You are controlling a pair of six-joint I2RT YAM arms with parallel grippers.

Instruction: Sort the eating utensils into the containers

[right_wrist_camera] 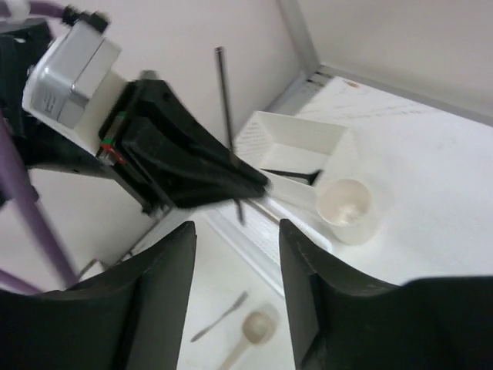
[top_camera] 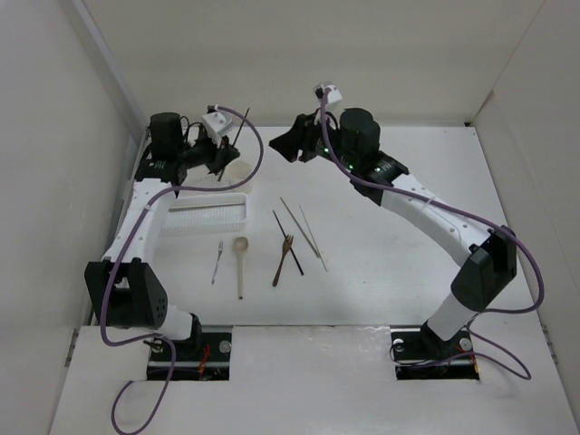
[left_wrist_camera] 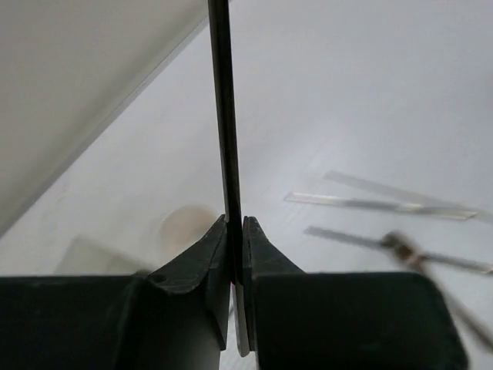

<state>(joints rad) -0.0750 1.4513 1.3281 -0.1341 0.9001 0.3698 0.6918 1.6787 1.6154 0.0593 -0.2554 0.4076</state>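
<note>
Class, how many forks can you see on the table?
2. A small metal fork lies left of the pale spoon; a brown wooden fork lies right of it. The box's inside is partly hidden.

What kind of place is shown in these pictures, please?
Probably a robot test bench in a laboratory, not a kitchen: a plain white table enclosed by white panels, two black-and-white robot arms bolted at its near edge, and a brown wooden fork lying near a shallow ribbed white tray.

surface: white table (top_camera: pixel 381 281); surround: plain white walls (top_camera: pixel 362 54)
</note>
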